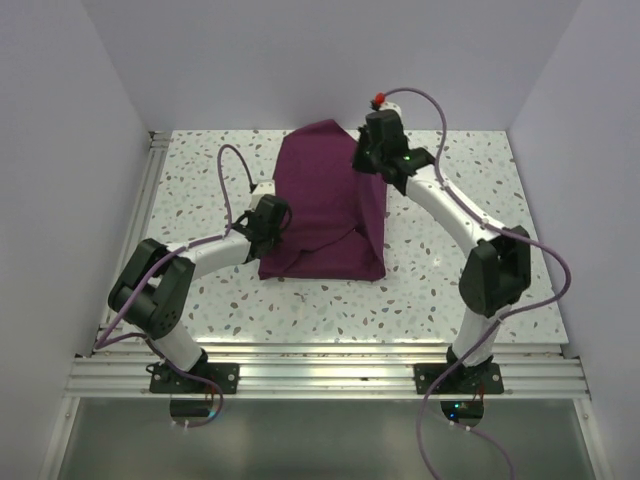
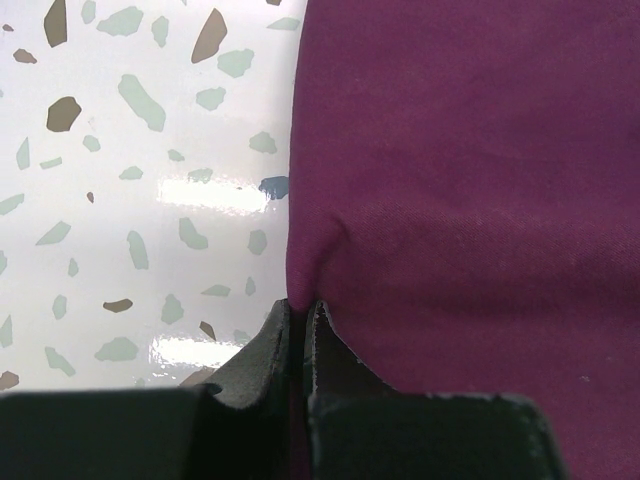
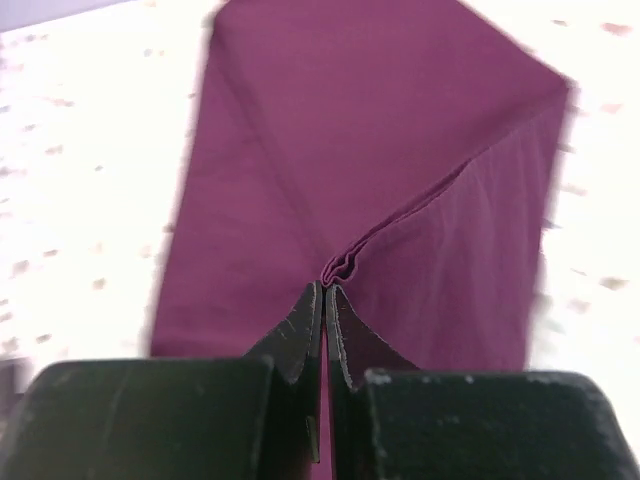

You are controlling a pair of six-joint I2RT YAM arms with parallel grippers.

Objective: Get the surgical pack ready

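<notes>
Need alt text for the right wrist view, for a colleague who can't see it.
The right gripper is shut on a bunched fold of the maroon surgical pack cloth. The fabric fans out from the pinch over the pale speckled table.

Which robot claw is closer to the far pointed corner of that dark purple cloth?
Right. The right gripper pinches a fold of the dark purple fabric cloth near that corner; the left gripper pinches its left edge, well away from it.

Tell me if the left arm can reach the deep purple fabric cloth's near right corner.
Probably yes: the left gripper is shut on the left edge of the deep purple fabric cloth, but that corner lies uncovered.
</notes>
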